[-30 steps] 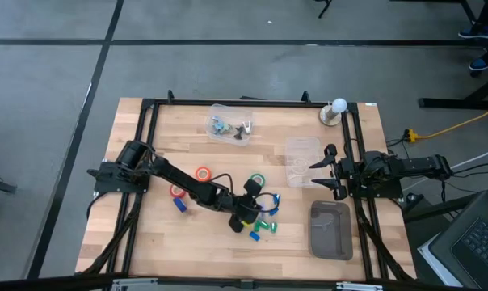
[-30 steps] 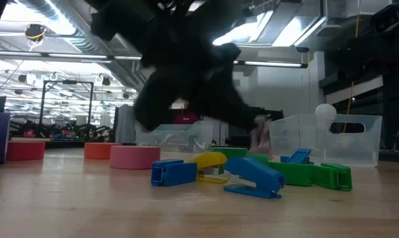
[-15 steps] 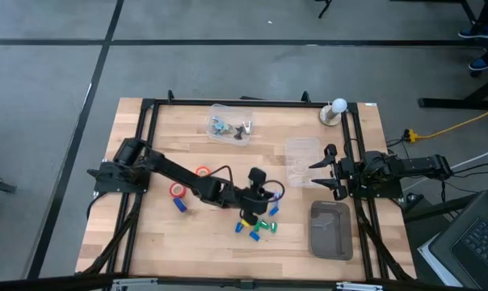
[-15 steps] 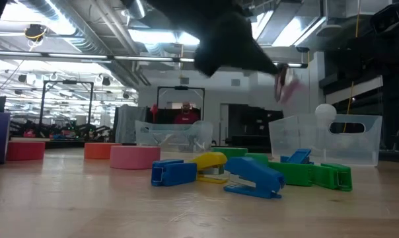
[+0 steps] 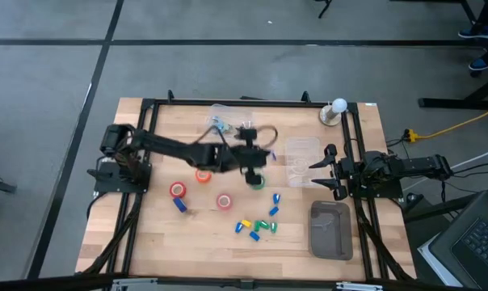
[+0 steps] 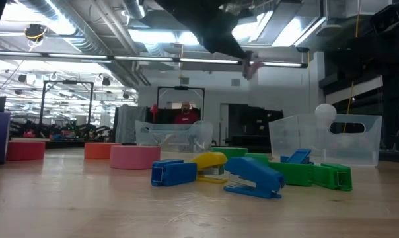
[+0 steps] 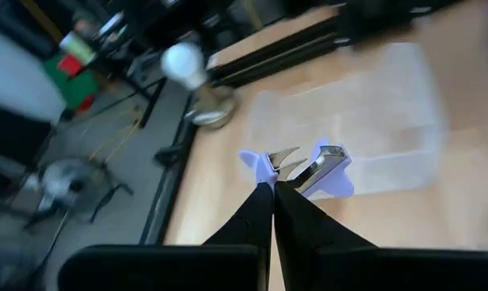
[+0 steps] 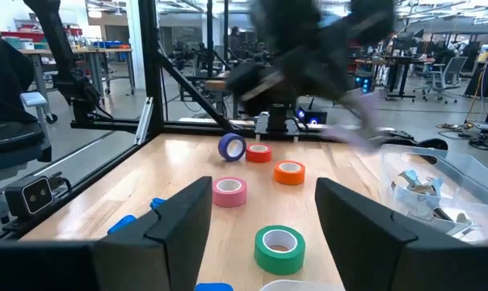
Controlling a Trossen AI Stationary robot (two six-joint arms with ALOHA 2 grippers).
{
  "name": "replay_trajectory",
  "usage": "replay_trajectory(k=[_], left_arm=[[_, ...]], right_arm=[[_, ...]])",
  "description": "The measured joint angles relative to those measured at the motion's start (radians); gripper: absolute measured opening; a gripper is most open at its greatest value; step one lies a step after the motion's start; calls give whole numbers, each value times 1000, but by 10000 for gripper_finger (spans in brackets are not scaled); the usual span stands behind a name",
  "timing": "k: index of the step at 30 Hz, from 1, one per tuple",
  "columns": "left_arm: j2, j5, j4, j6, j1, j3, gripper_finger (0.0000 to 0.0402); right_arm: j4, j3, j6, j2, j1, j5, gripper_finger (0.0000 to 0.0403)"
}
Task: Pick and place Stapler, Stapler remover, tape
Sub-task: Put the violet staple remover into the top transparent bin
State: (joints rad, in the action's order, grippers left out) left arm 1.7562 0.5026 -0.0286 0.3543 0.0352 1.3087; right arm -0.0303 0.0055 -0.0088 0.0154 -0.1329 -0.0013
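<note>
My left gripper (image 5: 262,159) hangs over the table's middle, shut on a lavender stapler remover (image 7: 305,170) with metal claws, just left of an empty clear bin (image 5: 303,162). Small blue, yellow and green staplers (image 5: 254,228) lie on the wood near the front. Rolls of tape lie flat on their sides: red (image 5: 178,190), orange (image 5: 202,175), pink (image 5: 225,201) and green (image 5: 257,180). My right gripper (image 5: 321,171) waits open at the right edge. My left gripper pinches the stapler remover's lavender body (image 7: 268,174) between its two fingertips (image 7: 260,202). The fingers slant down toward the table's right side. The remover sticks out past the fingertips, claws showing, lifted clear of the table (image 6: 251,65).
A second clear bin (image 5: 228,125) holding metal pieces stands at the far edge. A grey tray (image 5: 330,230) lies at the front right, and a white bulb on a base (image 5: 335,110) stands at the far right. Black rails frame the table.
My left gripper, staying shut, has risen from the cluster of staplers and swung toward the far edge and the clear bin. The stapler remover has come up with it, clear of the table. The staplers and tape rolls have stayed where they were.
</note>
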Motion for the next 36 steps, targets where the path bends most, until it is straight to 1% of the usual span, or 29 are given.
replay_trajectory(k=[3,11,16,18,22,28,33,36], left_arm=[[-17,-13,3,-4,-63,0,3],[-24,-121,1,-3,-223,0,3],[-24,-216,1,3,-324,0,3],[-24,-256,-5,35,-362,0,3],[-24,-320,-79,105,-429,0,3],[-24,-436,-276,115,-512,-8,4],[-24,-449,-387,155,-572,-47,4],[-22,-449,-403,156,-602,-60,4]], right_arm=[[0,0,0,0,0,0,225],[0,0,0,0,0,0,225],[0,0,0,0,0,0,225],[0,0,0,0,0,0,225],[0,0,0,0,0,0,225],[0,0,0,0,0,0,225],[0,0,0,0,0,0,225],[0,0,0,0,0,0,225]])
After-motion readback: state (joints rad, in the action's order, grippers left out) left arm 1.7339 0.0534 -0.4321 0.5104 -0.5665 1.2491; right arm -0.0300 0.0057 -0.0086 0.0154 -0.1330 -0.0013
